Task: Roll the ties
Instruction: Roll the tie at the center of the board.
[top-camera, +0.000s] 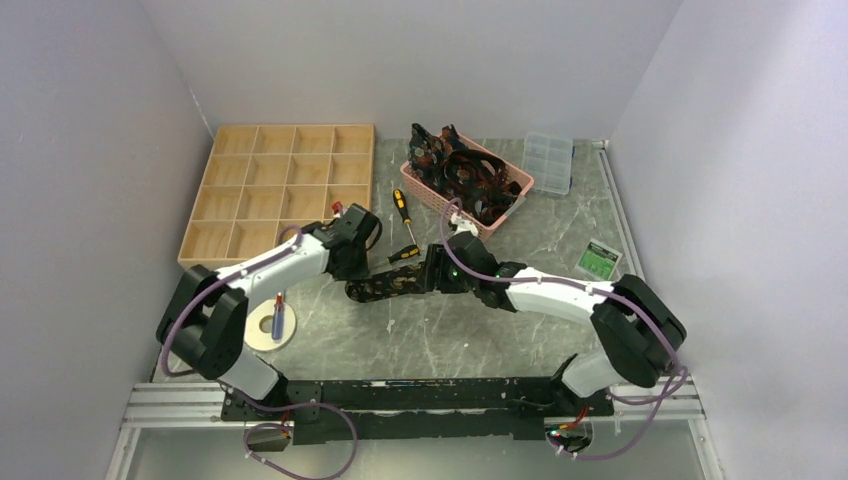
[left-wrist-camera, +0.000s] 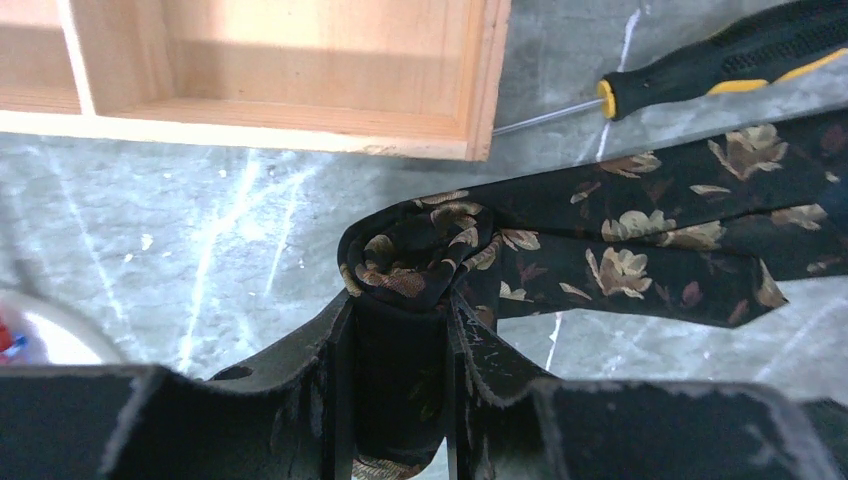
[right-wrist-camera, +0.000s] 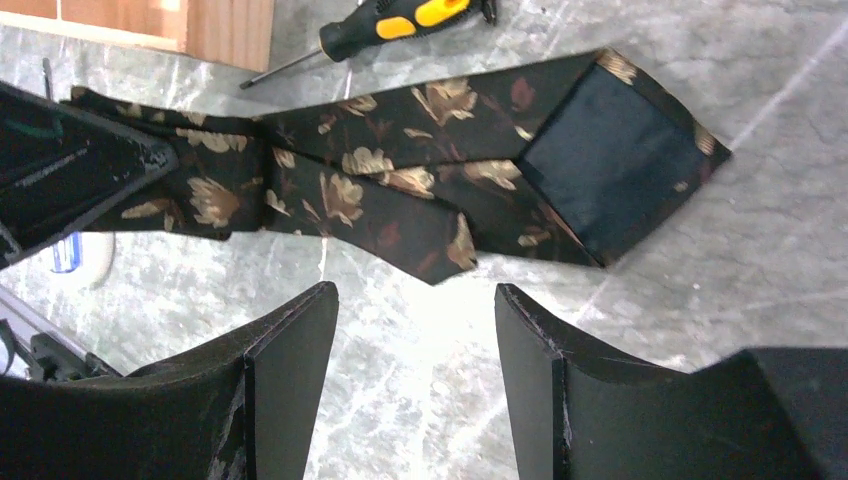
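Tie (left-wrist-camera: 620, 250) end pinched by left claw (left-wrist-camera: 400, 312), screwdriver (left-wrist-camera: 720, 68) beside; right claw (right-wrist-camera: 415, 300) gapes wide.

The top camera was fixed high above and behind the arm bases (top-camera: 255, 378), looking down and forward over the whole scene, with the screwdriver (top-camera: 404, 222) near mid-frame. The left wrist camera sat very close over the left gripper (left-wrist-camera: 400, 380), facing the screwdriver across the tie (left-wrist-camera: 620, 250) (handle at its upper right). The right wrist camera looked down past the right gripper (right-wrist-camera: 415, 300), equally near, with the screwdriver at its top edge. All three views shared the screwdriver and the tie.
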